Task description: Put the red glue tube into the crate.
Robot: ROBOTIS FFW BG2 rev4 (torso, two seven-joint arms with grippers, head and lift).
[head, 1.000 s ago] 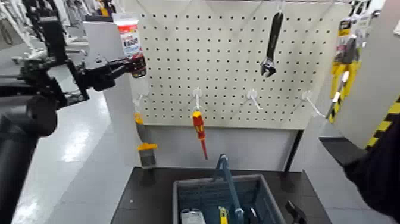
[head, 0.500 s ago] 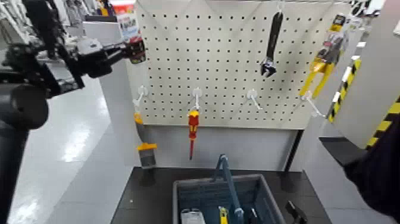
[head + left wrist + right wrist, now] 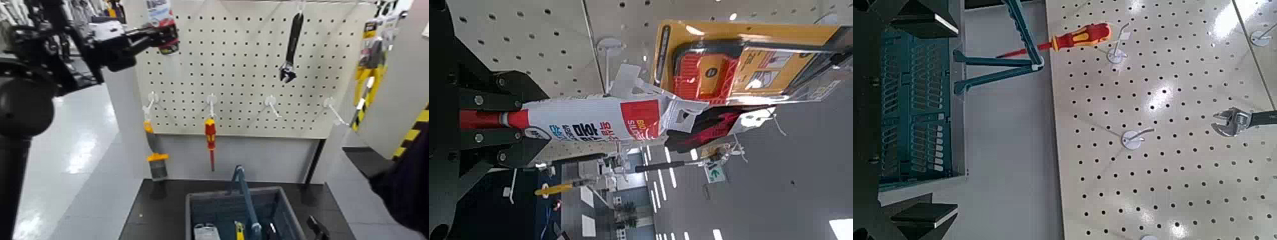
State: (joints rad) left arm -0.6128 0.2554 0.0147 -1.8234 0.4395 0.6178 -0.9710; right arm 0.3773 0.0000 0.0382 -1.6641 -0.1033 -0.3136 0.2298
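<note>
- The right end effector (image 3: 941,117) waits with its jaws spread and nothing between them, the crate showing beyond in its wrist view.
- The crate (image 3: 192,217) stands on the desk (image 3: 156,214), its bar handle (image 3: 246,195) raised; a pale item (image 3: 206,232) and a yellow item (image 3: 239,231) lie inside.
- The left end effector (image 3: 161,35) is clenched on one end of the red glue tube (image 3: 594,118), holding it roughly upright, high and to the left of the crate, in front of the pegboard (image 3: 223,70).
- A scraper (image 3: 157,163) and a red-and-yellow screwdriver (image 3: 210,135) hang from lower hooks.
- An adjustable wrench (image 3: 292,48) hangs higher, toward the right.
- Packaged yellow-handled pliers (image 3: 369,70) hang by the board's right edge.
</note>
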